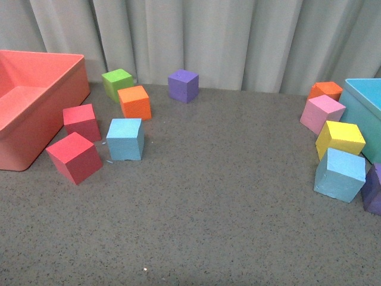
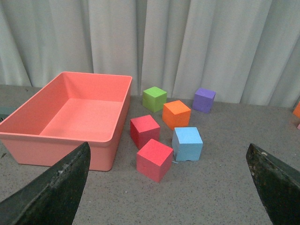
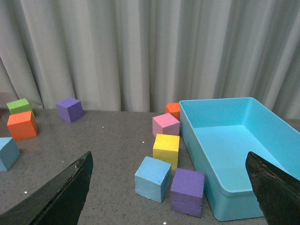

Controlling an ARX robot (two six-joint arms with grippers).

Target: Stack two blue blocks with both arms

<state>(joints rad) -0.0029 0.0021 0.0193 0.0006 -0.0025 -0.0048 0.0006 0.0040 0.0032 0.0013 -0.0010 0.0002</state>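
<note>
My left end effector and right end effector gape wide and empty; the left blue block and right blue block sit well apart, unstacked.

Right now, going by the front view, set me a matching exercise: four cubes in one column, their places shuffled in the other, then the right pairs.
Cubes:
1. green cube
2. yellow cube
3. left blue block
4. right blue block

Places:
A. next to the two red cubes
B. just in front of the pink cube
C. just behind the left orange cube
D. beside the purple cube at the right edge

Pairs: 1-C, 2-B, 3-A, 4-D
</note>
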